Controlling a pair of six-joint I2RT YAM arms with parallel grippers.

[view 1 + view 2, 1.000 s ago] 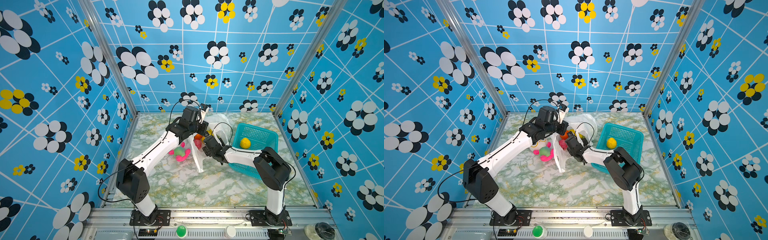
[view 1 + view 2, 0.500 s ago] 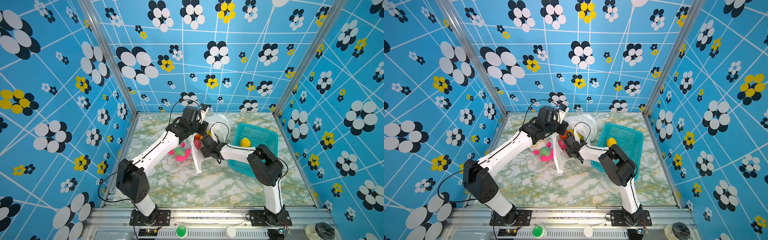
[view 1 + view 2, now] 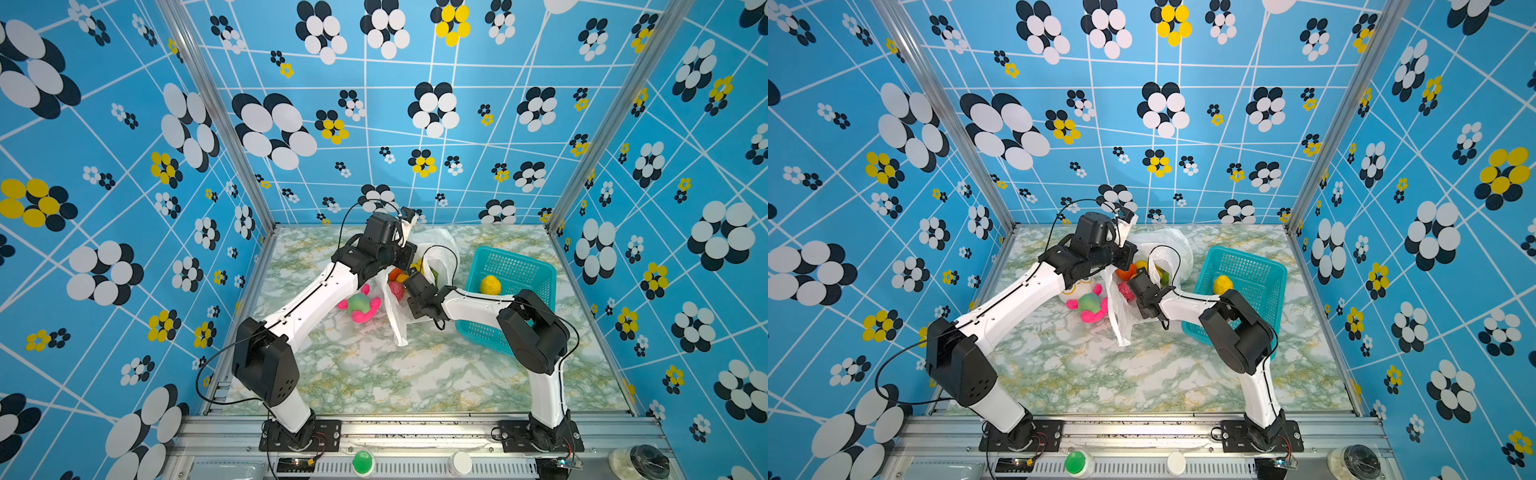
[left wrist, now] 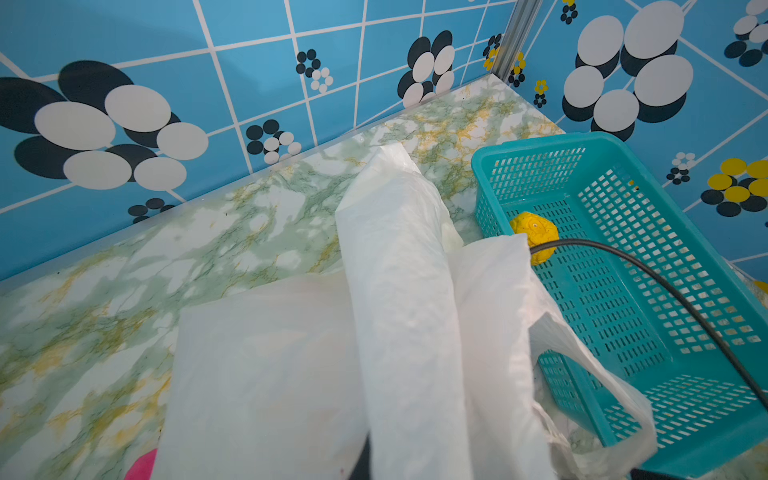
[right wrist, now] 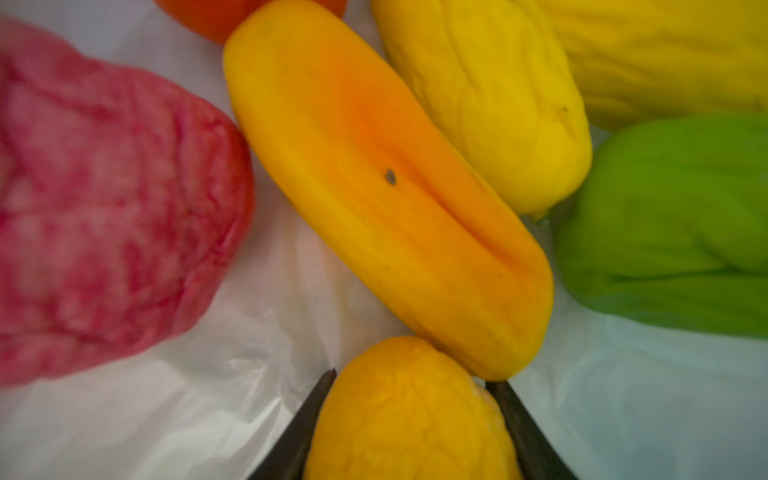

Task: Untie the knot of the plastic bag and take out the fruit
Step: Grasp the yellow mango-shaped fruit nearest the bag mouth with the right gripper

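The left tool is clenched on a lifted strip of the thin, crinkly white plastic bag on the marbled bench, while inside it the right tool seems to grip a round, wrinkled orange-yellow fruit.

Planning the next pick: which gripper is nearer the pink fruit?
Right. The right gripper is in the plastic bag beside the pink fruit, gripping an orange-yellow fruit; the left gripper holds the bag up, farther back.
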